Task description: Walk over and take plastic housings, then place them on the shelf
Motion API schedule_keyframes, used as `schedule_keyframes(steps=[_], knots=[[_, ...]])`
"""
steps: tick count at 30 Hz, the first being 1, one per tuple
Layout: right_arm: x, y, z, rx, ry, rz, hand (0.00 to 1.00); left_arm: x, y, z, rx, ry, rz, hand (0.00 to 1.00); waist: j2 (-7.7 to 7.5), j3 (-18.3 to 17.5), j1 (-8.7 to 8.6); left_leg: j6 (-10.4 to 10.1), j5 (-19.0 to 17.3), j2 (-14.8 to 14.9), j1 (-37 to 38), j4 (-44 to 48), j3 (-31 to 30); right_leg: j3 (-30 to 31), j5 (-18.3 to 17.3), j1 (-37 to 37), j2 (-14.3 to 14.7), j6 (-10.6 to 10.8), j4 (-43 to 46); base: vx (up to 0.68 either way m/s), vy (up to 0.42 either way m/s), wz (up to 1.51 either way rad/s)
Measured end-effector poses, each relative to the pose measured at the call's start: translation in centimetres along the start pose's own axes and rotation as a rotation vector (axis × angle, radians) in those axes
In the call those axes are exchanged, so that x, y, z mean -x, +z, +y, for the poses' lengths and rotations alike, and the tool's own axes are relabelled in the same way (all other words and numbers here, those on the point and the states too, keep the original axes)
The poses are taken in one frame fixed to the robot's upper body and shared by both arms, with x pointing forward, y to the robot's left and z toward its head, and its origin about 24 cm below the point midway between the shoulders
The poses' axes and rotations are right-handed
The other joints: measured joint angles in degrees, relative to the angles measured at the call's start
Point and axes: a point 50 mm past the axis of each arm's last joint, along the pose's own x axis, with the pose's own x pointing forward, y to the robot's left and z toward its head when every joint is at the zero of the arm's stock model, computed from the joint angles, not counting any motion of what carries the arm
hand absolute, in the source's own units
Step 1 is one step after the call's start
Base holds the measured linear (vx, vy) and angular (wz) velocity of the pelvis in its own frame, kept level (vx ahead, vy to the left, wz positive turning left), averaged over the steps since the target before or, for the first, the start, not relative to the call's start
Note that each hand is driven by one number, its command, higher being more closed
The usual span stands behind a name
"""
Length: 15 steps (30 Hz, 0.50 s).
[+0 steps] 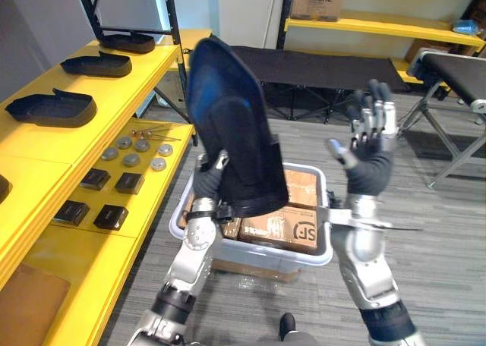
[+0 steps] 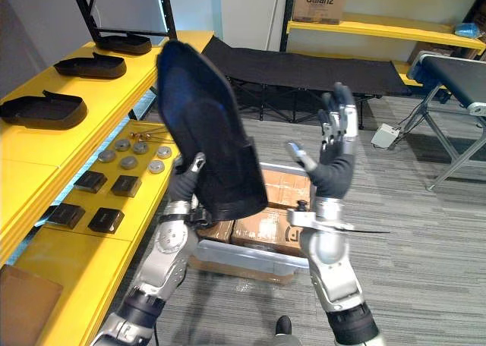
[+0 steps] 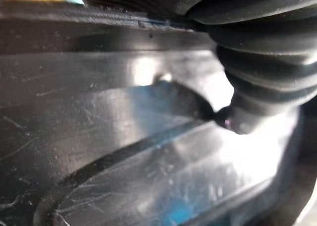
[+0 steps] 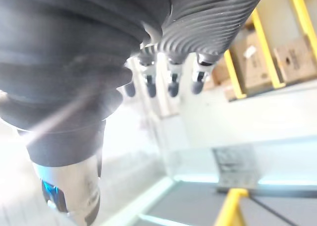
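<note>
Gripping the plastic housing (image 1: 231, 133) by its lower end, the left robot hand (image 1: 206, 180) holds it upright, long axis rising above it, the yellow shelf (image 1: 129, 84) lying to that hand's left, while the right robot hand (image 1: 370, 145) is raised splayed and empty nearby.

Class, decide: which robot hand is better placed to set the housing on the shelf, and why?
Left. The left robot hand grips the black housing, and the yellow shelf lies on its side. The right robot hand is raised open, empty, farther away.

Twin head views down onto the housing (image 1: 228, 126); wrist views very close.
</note>
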Motion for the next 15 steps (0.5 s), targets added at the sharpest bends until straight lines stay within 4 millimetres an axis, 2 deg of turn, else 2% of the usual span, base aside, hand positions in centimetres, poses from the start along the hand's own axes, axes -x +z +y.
schedule_keyframes(steps=[2, 3, 4, 7, 9, 10, 12, 13, 15], knots=[[1.3, 0.6, -2.1, 0.024, -0.100, 0.004, 0.00, 0.4, -0.1, 1.4, -0.056, 0.065, -0.037, 1.00, 0.24, -0.70, -0.44, 0.13, -0.27, 0.00, 0.00, 0.07, 0.33, 0.36, -0.16, -0.24, 0.03, 0.11, 0.13, 0.01, 0.011, -0.15], [2.6, 0.8, -3.7, 0.072, -0.181, 0.030, 0.00, 0.8, -0.2, 2.5, -0.069, 0.118, -0.046, 1.00, 0.46, -1.11, -1.16, -0.04, -0.49, 0.00, -0.01, 0.12, 0.53, 0.58, -0.26, -0.46, 0.05, 0.17, 0.16, 0.01, 0.009, -0.05], [3.1, 0.9, -4.2, 0.090, -0.206, 0.048, 0.00, 0.9, -0.2, 2.9, -0.073, 0.144, -0.051, 1.00, 0.60, -1.21, -1.49, -0.01, -0.56, 0.00, -0.01, 0.12, 0.66, 0.74, -0.31, -0.56, 0.06, 0.19, 0.16, 0.02, 0.014, -0.15], [6.0, -0.1, -6.7, 0.181, -0.305, 0.207, 0.00, 1.7, -0.1, 4.7, -0.088, 0.229, -0.069, 1.00, 1.22, -1.49, -2.03, -0.23, -1.25, 0.12, -0.19, 0.39, 1.93, 1.94, -0.36, -1.39, 0.28, 0.22, 0.17, 0.02, 0.006, -0.18], [9.5, -1.6, -9.5, 0.269, -0.431, 0.405, 0.00, 2.5, 0.4, 5.1, -0.067, 0.243, -0.092, 1.00, 1.45, -1.72, -2.03, -0.13, -1.70, 0.21, -1.35, 0.87, 1.66, 1.72, -0.60, -2.03, 0.23, 0.35, 0.15, 0.02, 0.001, 0.03], [10.3, -1.9, -10.0, 0.285, -0.458, 0.444, 0.00, 2.8, 0.7, 5.1, -0.057, 0.248, -0.099, 1.00, 1.49, -1.71, -2.03, 0.01, -1.86, 0.23, -2.03, 1.34, 1.47, 1.58, -0.62, -2.28, 0.13, 0.38, 0.13, 0.02, 0.001, 0.20], [12.3, -2.4, -11.5, 0.318, -0.535, 0.532, 0.00, 3.8, 0.9, 5.2, -0.017, 0.263, -0.076, 1.00, 2.36, -1.66, -2.06, 0.23, -2.51, 0.00, -4.83, 2.54, -1.59, -0.49, -1.48, -2.28, -0.54, 0.95, 0.47, 0.02, 0.007, 0.54], [12.6, -2.6, -11.6, 0.322, -0.541, 0.544, 0.00, 4.1, 0.8, 5.3, -0.010, 0.267, -0.064, 1.00, 2.67, -1.69, -1.99, 0.25, -2.49, -0.08, -5.30, 2.56, -2.72, -0.81, -2.05, -2.22, -0.63, 1.34, 1.01, 0.04, 0.013, 0.92], [13.2, -3.0, -11.8, 0.323, -0.560, 0.574, 0.00, 5.0, 0.3, 5.4, 0.004, 0.258, -0.020, 1.00, 3.79, -1.44, -1.93, 0.48, -2.41, -0.01, -7.52, 3.35, -9.30, -1.88, -7.26, -2.02, -0.40, 2.61, 6.37, 0.08, -0.013, 1.33]])
